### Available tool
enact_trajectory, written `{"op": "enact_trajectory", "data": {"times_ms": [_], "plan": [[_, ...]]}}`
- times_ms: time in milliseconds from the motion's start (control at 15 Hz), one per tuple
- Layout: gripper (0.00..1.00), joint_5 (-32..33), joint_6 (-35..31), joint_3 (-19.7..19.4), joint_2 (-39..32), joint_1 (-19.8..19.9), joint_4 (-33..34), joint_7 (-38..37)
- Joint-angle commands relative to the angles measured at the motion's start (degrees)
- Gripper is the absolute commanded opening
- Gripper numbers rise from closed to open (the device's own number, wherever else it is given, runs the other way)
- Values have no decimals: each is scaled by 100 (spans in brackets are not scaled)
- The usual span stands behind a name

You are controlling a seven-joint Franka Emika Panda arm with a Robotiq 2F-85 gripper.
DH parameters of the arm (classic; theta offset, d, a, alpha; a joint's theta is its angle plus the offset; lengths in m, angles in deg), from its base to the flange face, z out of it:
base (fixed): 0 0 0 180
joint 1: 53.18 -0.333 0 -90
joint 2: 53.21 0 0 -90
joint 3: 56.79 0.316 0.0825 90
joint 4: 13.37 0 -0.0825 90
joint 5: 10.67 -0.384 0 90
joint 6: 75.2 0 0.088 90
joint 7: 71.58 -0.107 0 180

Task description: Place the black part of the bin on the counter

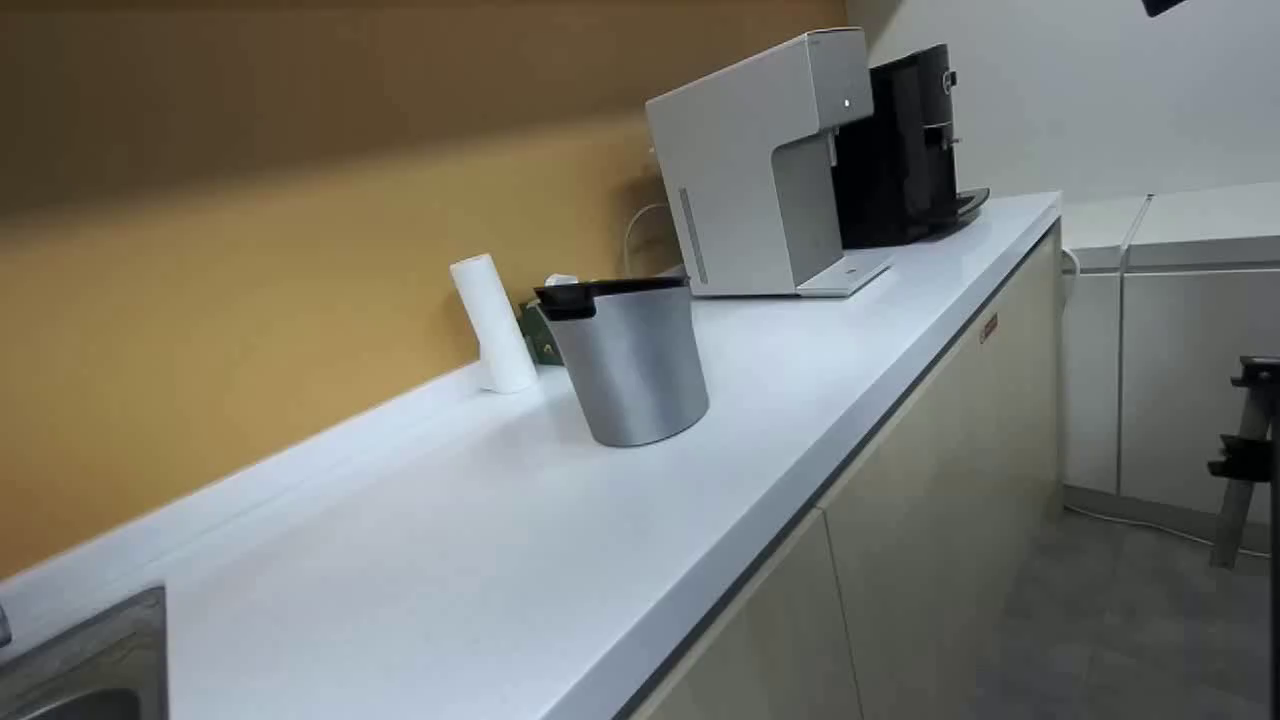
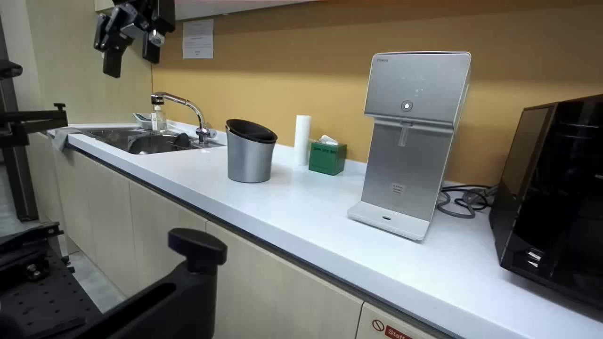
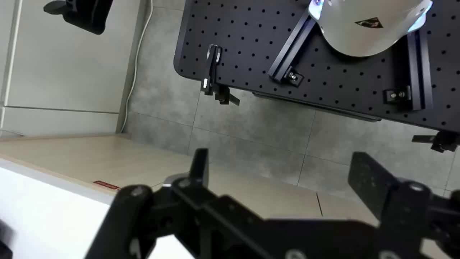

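The bin [image 1: 640, 370] is a silver-grey can standing upright on the white counter [image 1: 430, 570]. It also shows in an exterior view [image 2: 250, 162], on the counter [image 2: 301, 207] between sink and tissue box. The black part of the bin [image 2: 249, 131] sits inside it; only its dark slanted rim and inner wall show, also as a black rim in an exterior view [image 1: 575, 298]. The rest of it is hidden by the can. My gripper [image 2: 132, 67] is open and empty, high up near the sink end, apart from the bin. In the wrist view my gripper [image 3: 280, 154] has its fingers wide apart above floor and cabinet fronts.
A white paper roll [image 2: 302, 141] and a green tissue box [image 2: 327, 158] stand behind the bin. A silver-white dispenser [image 2: 412, 117] and a black machine [image 2: 556, 197] stand farther along. A sink with a faucet [image 2: 188, 106] lies beyond. A black perforated base plate [image 3: 244, 54] holds the arm.
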Motion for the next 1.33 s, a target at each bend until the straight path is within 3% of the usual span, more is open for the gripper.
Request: {"op": "enact_trajectory", "data": {"times_ms": [0, 800, 1267], "plan": [[100, 77, 42, -142, -13, -193, 15, -108], [100, 33, -67, -85, -116, -268, 75, -178], [100, -230, -1422, 284, -691, -493, 363, -958]]}}
